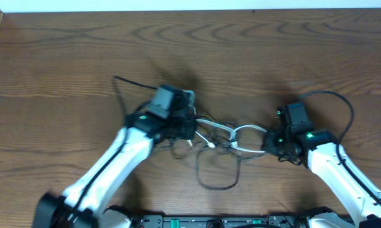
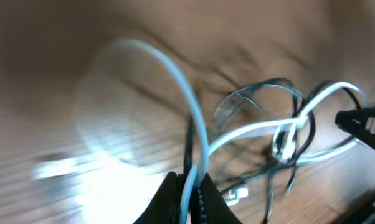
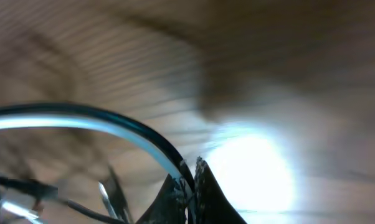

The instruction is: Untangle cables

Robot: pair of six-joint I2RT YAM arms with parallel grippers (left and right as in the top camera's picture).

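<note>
- My left gripper (image 2: 190, 190) is clamped on the white cable (image 2: 199, 124), which rises out of my fingers in a tall arc. A black cable (image 2: 189, 149) lies tight against it at the pinch, and I cannot tell whether that one is caught too
- My right gripper (image 3: 190, 186) is closed on a strand that looks white with a dark edge, curving away to the left. The view is too blurred to say more
- Between my two grips the knot (image 1: 221, 144) hangs in the air, with white loops and black strands wound through each other. One black loop (image 1: 217, 187) sags toward my base
- I judge the task to be at an early stage. The white cable is gripped on both sides of the knot, but nothing is pulled free and no cable lies apart from the others
- What is left is to draw the white cable out of the bundle and then separate the black ones
- I can read no brand, label or writing anywhere, and the plugs are too small and smeared to make out
</note>
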